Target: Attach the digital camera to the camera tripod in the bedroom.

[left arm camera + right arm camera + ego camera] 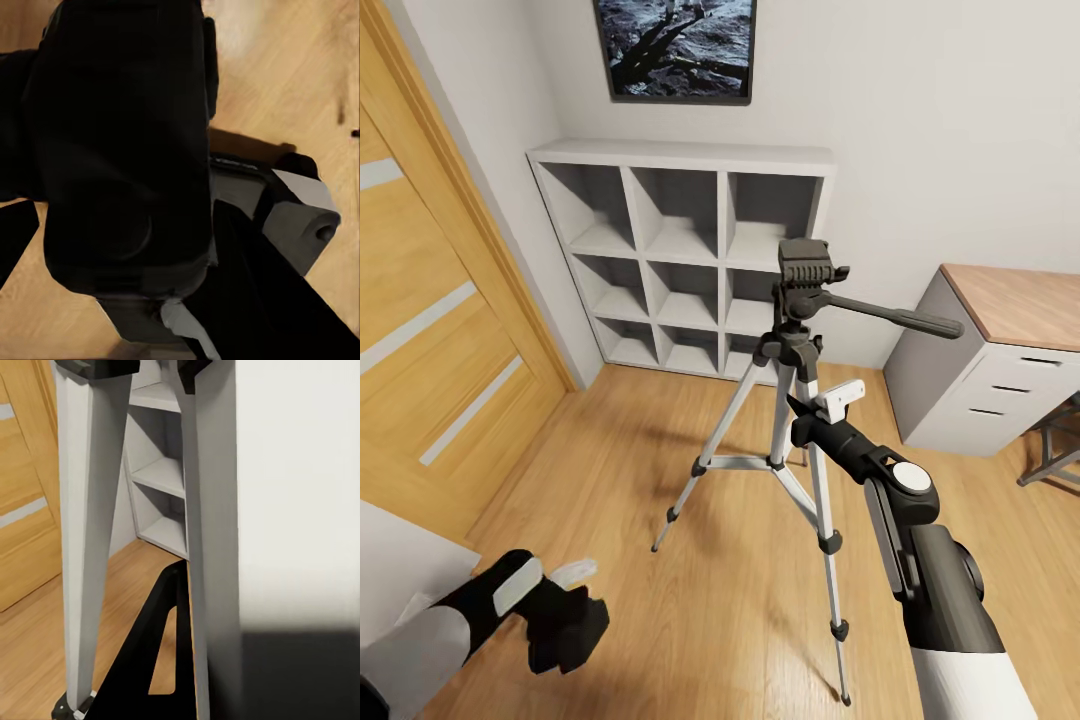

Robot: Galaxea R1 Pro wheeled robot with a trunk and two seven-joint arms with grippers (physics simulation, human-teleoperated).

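While the robot stood on the wood floor point(660, 600), these things were seen:

Tripod: the camera tripod point(792, 400) was stood upright in front of the white cube shelf point(680, 255), its long side running up and down, with three silver legs spread out on the floor.
Handle: the long black pan handle point(895, 315) was pointed out sideways toward the white desk point(1000, 350).
Camera: the digital camera point(565, 625) was held low at the robot's left side, well apart from the tripod. Which way its lens pointed could not be told.
Left gripper: the left gripper point(560, 600) was closed around the camera, whose black body point(124, 150) was seen up close between the fingers.
Right gripper: the right gripper point(838, 400) was reached out to the tripod, just below its head. One silver leg point(82, 547) was seen very close. Whether its fingers were open or closed could not be told.
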